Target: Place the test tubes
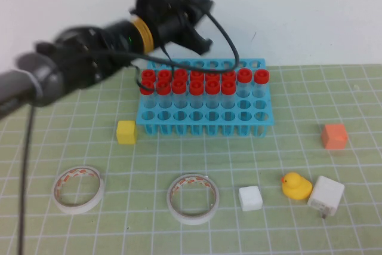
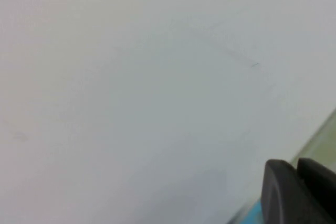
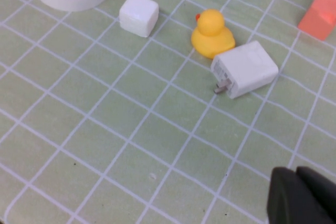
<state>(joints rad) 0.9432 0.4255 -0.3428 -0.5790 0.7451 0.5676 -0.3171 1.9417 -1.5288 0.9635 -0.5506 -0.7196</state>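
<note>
A blue test tube rack (image 1: 206,116) stands at the back middle of the green grid mat. Several clear tubes with red caps (image 1: 196,85) stand upright in its rear rows. My left gripper (image 1: 202,28) hovers above the rack's back edge, against the white wall. In the left wrist view its dark fingers (image 2: 296,182) are pressed together with nothing between them, and a sliver of the blue rack (image 2: 251,214) shows beside them. My right gripper (image 3: 299,192) is shut and empty, well above the mat and held back from the white charger (image 3: 244,69).
A yellow cube (image 1: 126,131) lies left of the rack and an orange cube (image 1: 334,136) to its right. Two tape rolls (image 1: 78,189) (image 1: 191,198), a white cube (image 1: 250,197), a yellow duck (image 1: 295,186) and the charger (image 1: 326,196) lie along the front.
</note>
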